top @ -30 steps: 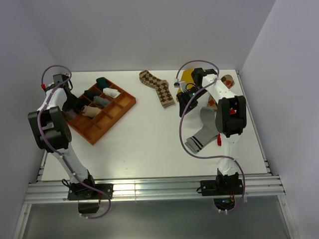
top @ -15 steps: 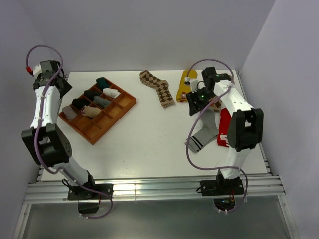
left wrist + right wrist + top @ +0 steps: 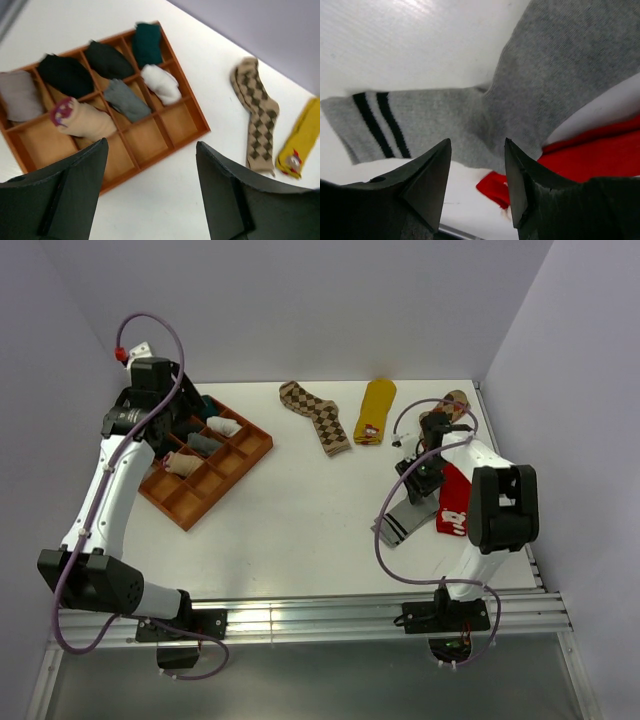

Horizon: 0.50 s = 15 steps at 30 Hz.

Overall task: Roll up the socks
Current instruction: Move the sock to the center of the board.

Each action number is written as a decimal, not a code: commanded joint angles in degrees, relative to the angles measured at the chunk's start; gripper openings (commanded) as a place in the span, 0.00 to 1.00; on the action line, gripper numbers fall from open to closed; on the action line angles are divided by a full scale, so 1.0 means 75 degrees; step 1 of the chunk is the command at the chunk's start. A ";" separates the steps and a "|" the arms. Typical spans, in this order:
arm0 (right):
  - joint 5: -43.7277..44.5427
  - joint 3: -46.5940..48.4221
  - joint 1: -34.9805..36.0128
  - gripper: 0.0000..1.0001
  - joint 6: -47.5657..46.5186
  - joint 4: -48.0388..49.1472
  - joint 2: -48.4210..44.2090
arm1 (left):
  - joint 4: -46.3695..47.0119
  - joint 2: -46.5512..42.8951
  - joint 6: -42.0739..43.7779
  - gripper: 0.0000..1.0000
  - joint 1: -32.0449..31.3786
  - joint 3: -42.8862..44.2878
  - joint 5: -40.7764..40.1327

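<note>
A grey sock with black stripes (image 3: 402, 521) (image 3: 520, 95) lies flat at the right of the table, beside a red sock (image 3: 455, 502) (image 3: 592, 152). My right gripper (image 3: 416, 474) (image 3: 477, 145) hangs open just above the grey sock, holding nothing. A brown argyle sock (image 3: 320, 417) (image 3: 258, 117) and a mustard yellow sock (image 3: 375, 410) (image 3: 301, 139) lie at the back. A second argyle sock (image 3: 458, 400) peeks out behind the right arm. My left gripper (image 3: 172, 415) (image 3: 151, 145) is open and empty, high over the orange tray (image 3: 258, 448) (image 3: 186, 111).
The tray holds several rolled socks, among them a taupe roll with a red cuff (image 3: 80, 119), a grey one (image 3: 125, 99) and a white one (image 3: 161, 84). Its near compartments show bare wood. Walls close in the table on the left, back and right.
My right gripper has come from the back by the yellow sock toward the front, down over the grey sock. My left arm has swung up and right, over the tray.
</note>
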 commanded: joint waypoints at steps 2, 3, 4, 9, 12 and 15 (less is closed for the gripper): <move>0.0493 -0.0012 0.0213 0.54 -0.0111 0.0599 0.0390 | 0.0416 -0.0471 0.0034 0.77 -0.0319 -0.0220 0.0590; 0.0540 -0.0059 0.0272 0.54 -0.0123 0.0634 0.0541 | 0.0427 -0.0541 0.0045 0.77 -0.0366 -0.0221 0.0649; 0.0575 -0.0094 0.0423 0.55 -0.0088 0.0646 0.0624 | 0.0428 -0.0577 0.0069 0.77 -0.0413 -0.0244 0.0707; 0.0774 -0.0130 0.1173 0.55 0.0018 0.0588 0.1070 | 0.0439 -0.0892 0.0069 0.77 -0.0718 -0.0384 0.0919; 0.0787 0.0255 0.1747 0.55 0.0263 0.0460 0.1339 | 0.0416 -0.1022 0.0057 0.77 -0.0776 -0.0478 0.0919; 0.0389 0.1285 0.2111 0.55 0.0684 -0.0020 0.1924 | 0.0404 -0.1139 0.0045 0.77 -0.0812 -0.0595 0.0954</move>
